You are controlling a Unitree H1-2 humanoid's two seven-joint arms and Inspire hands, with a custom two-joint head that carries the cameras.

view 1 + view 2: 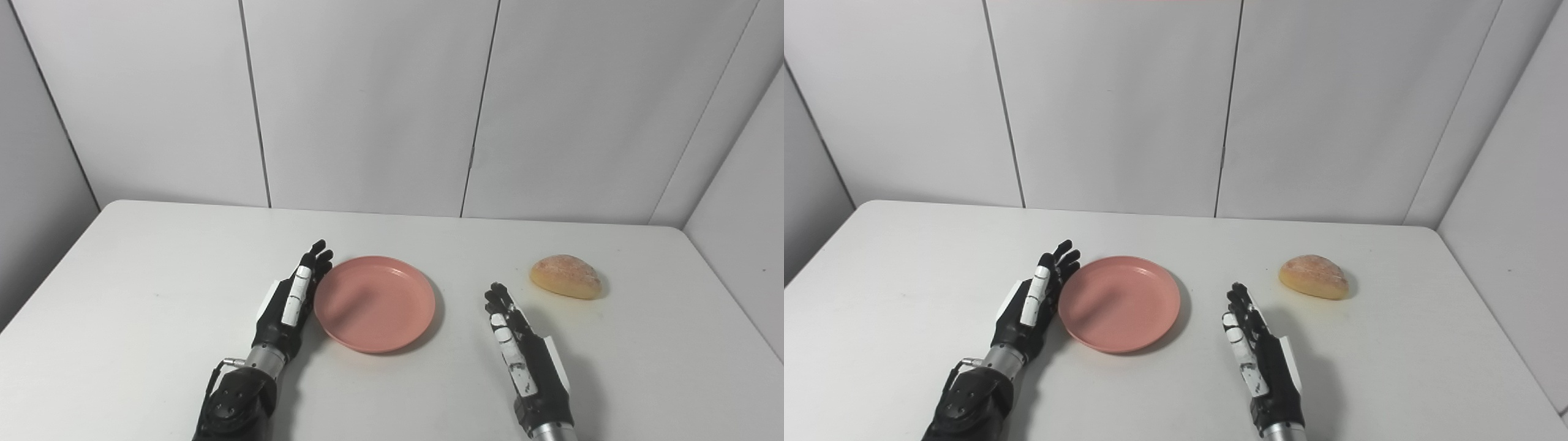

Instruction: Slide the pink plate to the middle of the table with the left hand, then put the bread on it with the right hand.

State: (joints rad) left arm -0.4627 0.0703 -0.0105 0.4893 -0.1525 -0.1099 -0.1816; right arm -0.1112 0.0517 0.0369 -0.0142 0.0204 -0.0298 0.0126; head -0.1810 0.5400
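The pink plate (pixel 374 304) lies near the desk's (pixel 153 318) middle, the left hand (pixel 293 304) edge-on against its left rim, fingers straight, placed to push. The bread (pixel 566 276) waits beyond the empty, straight-fingered right hand (pixel 519 349).

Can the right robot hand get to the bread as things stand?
Probably yes. The right robot hand is open and empty, just short of the bread, which lies ahead of it and a little to its right. Only bare table lies between them; the pink plate sits off to the left.
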